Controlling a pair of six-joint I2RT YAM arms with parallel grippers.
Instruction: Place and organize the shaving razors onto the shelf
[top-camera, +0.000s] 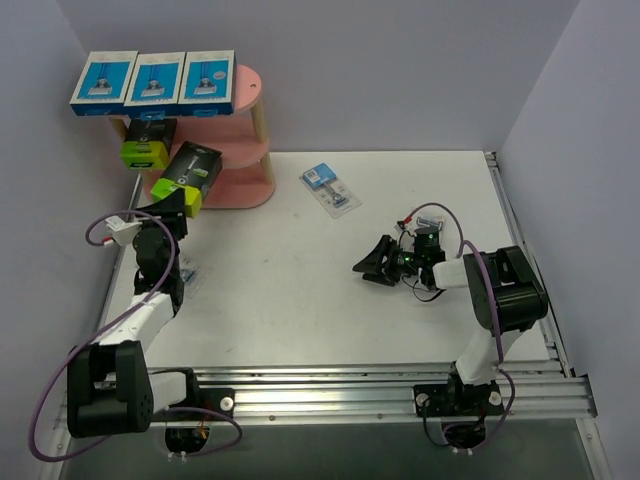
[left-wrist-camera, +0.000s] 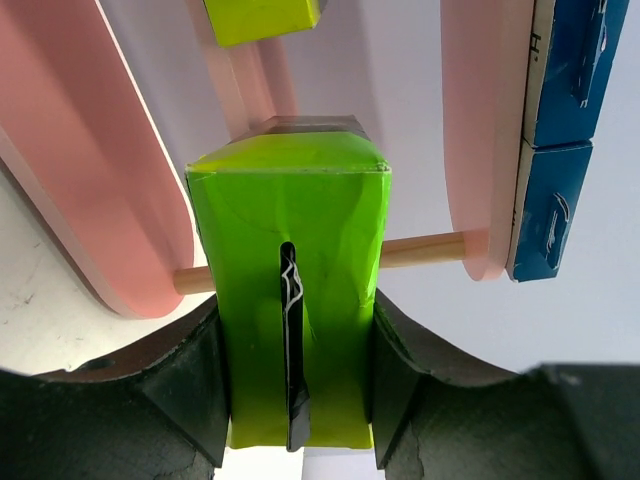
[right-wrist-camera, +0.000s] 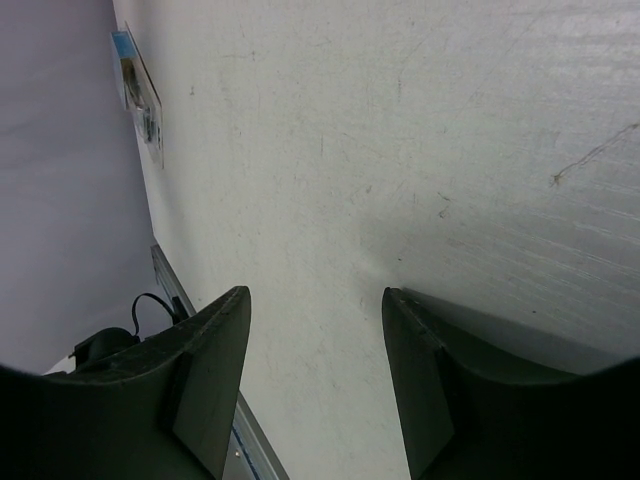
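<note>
The pink shelf (top-camera: 245, 130) stands at the table's far left. Three blue-and-white razor boxes (top-camera: 153, 80) lie side by side on its top board. A black box with a lime-green end (top-camera: 148, 143) sits on the tier below. My left gripper (top-camera: 175, 207) is shut on a second black and lime-green box (top-camera: 190, 172), held tilted at the shelf's front. In the left wrist view the box's green end (left-wrist-camera: 290, 230) fills the gap of that gripper (left-wrist-camera: 297, 350), with pink boards (left-wrist-camera: 80, 180) on both sides. A blister pack (top-camera: 330, 187) lies on the table. My right gripper (top-camera: 375, 262) is open over bare table (right-wrist-camera: 315, 300).
A pale wooden post (left-wrist-camera: 430, 250) crosses behind the held box. The blister pack (right-wrist-camera: 140, 95) shows far off in the right wrist view. An aluminium rail (top-camera: 380, 385) runs along the near table edge. Purple walls close in the left, back and right sides.
</note>
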